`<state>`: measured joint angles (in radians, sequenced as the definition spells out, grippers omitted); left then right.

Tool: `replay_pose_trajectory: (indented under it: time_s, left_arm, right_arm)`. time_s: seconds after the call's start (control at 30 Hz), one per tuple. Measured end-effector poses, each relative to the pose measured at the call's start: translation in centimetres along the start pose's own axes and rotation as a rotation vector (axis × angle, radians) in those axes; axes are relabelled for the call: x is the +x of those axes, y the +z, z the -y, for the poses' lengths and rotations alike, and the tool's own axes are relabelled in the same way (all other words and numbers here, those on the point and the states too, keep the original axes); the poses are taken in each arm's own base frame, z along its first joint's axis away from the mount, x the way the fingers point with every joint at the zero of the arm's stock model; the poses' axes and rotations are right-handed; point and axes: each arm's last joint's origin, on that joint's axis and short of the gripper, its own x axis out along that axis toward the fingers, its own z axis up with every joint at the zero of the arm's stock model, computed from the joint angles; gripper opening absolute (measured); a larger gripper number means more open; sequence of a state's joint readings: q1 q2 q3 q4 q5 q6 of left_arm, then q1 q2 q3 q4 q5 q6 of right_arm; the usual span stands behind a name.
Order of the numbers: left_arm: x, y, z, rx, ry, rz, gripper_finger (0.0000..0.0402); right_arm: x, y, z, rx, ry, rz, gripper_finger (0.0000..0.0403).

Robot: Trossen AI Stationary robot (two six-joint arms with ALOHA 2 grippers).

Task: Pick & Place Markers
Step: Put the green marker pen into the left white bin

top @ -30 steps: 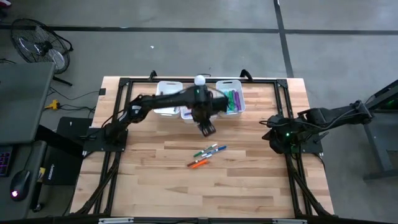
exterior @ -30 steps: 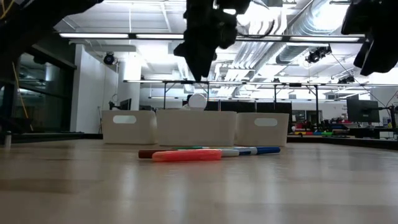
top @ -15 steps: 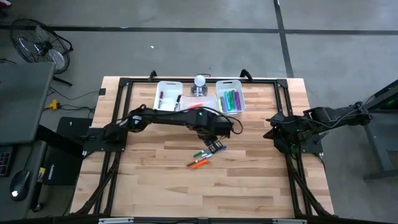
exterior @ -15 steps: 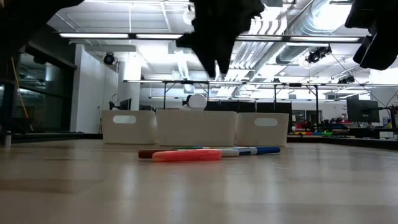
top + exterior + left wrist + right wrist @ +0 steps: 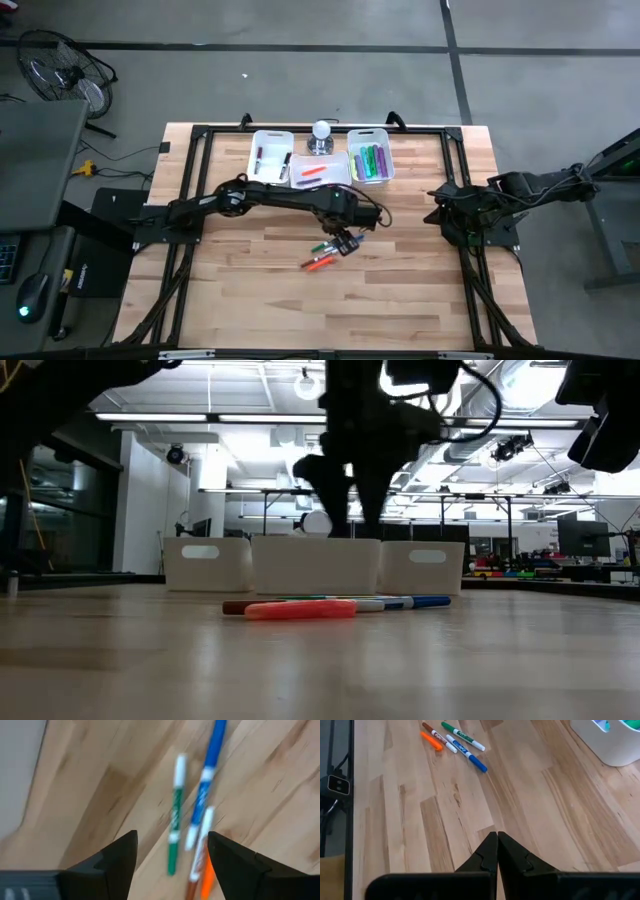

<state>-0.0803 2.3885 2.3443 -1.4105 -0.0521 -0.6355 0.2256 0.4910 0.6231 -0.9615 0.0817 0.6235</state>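
Observation:
Several loose markers (image 5: 327, 254) lie side by side on the wooden table, seen in the low view as a flat row (image 5: 335, 604). The left wrist view shows a green marker (image 5: 174, 815), a blue marker (image 5: 207, 770), a white-barrelled marker (image 5: 200, 847) and an orange marker (image 5: 206, 881). My left gripper (image 5: 348, 242) (image 5: 352, 525) (image 5: 171, 837) hangs open just above them, touching nothing. My right gripper (image 5: 445, 214) (image 5: 496, 841) waits shut near the table's right edge. More markers lie in the white bins.
Three white bins stand in a row at the far edge: the left bin (image 5: 268, 156), the middle bin (image 5: 312, 173) and the right bin (image 5: 370, 162) with green and purple markers. A round white object (image 5: 321, 130) sits behind them. Black frame rails border the table.
My left gripper has moved from over the bins toward the table's near edge and down, and now hangs over the loose markers. The markers have stayed where they were. The right arm has kept still.

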Motion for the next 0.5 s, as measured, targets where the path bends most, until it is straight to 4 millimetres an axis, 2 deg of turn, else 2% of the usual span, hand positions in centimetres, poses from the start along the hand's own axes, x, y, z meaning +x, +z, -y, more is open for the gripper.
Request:
replay_pose_trajectory:
  time_s: [0.13,0.23,0.5]
  left_arm:
    - [2.2,0.4,0.1,-0.030,0.016,-0.041,0.0237]
    - [2.1,0.7,0.1,-0.015,0.000,-0.021,0.0237]
    - [4.3,1.1,0.5,0.005,0.023,-0.021,0.0237]
  right_arm:
    - [0.0,0.0,0.0,0.001,0.010,-0.007,0.0000]
    - [0.0,0.0,0.0,0.002,0.011,-0.009,0.0000]
    - [0.0,0.0,0.0,0.004,0.010,-0.009,0.0000]
